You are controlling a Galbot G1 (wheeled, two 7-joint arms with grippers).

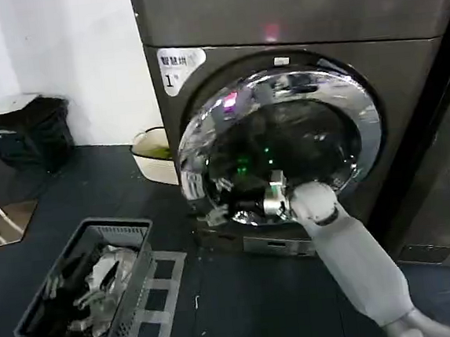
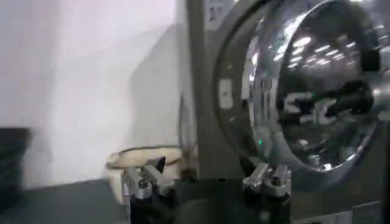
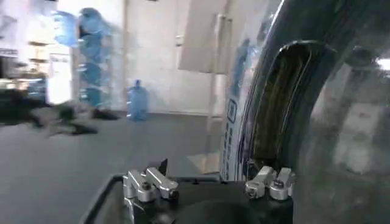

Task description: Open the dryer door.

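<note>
Right gripper (image 1: 269, 198) — fingers spread — sits at the dryer door (image 1: 281, 92) lower chrome rim; we see dark floor (image 1: 245, 309) left of the arm. Left gripper (image 2: 206, 181), spread, faces the dryer (image 1: 405, 66).

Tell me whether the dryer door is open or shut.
Slightly open: in the left wrist view the dryer door stands off the dryer; the right tool is at its lower rim.
</note>
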